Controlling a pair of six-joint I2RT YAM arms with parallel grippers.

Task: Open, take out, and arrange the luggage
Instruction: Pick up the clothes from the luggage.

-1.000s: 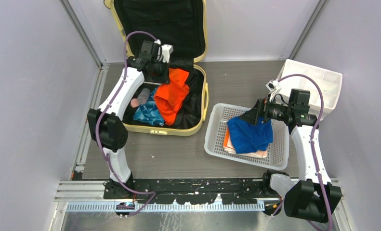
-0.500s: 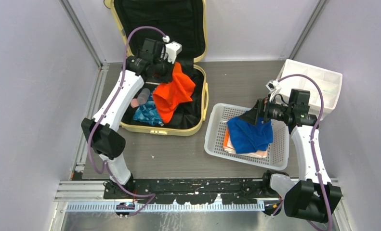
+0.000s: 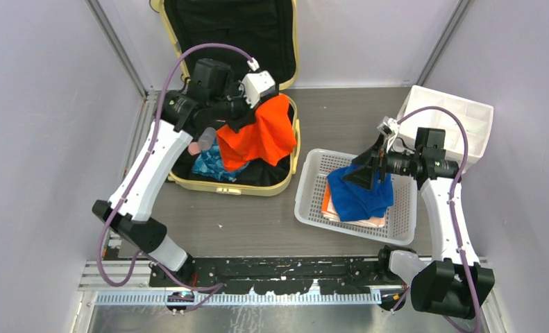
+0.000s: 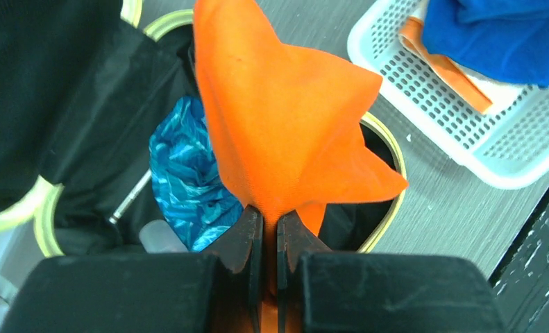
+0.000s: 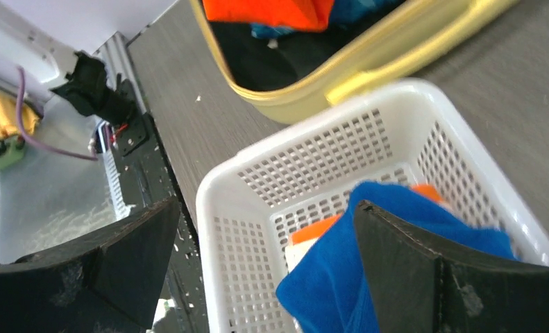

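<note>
At eleven o'clock on the table point(image 3: 257, 222), seen from the top camera, the luggage point(image 3: 237, 187) is lying open. Its lid with black lining is standing upright against the back wall.

Above the open shell, the left gripper point(image 4: 264, 220) is pinching an orange cloth point(image 3: 264, 135). Its two black fingers are pressing almost together, with only the thin fabric between them. The cloth is hanging from them and spreading over the three o'clock half of the shell, and its lower edge is reaching toward the yellow rim.

Inside the shell, at about seven o'clock, a blue patterned cloth point(image 3: 212, 165) is lying on the black lining. A small bottle point(image 3: 202, 141) with a pink end is lying just beside it at nine o'clock. It is too small in the views for any label to be read.

At four o'clock on the table a white basket point(image 3: 311, 191) with many holes is standing apart from the luggage. A blue towel point(image 3: 358, 194) is lying in it on top of an orange and white folded piece point(image 3: 327, 205). The right gripper point(image 5: 268, 229) is hovering over this basket with its fingers spread wide and nothing between them.

At two o'clock a white bin point(image 3: 459, 114) with compartments is standing just beside the basket.
</note>
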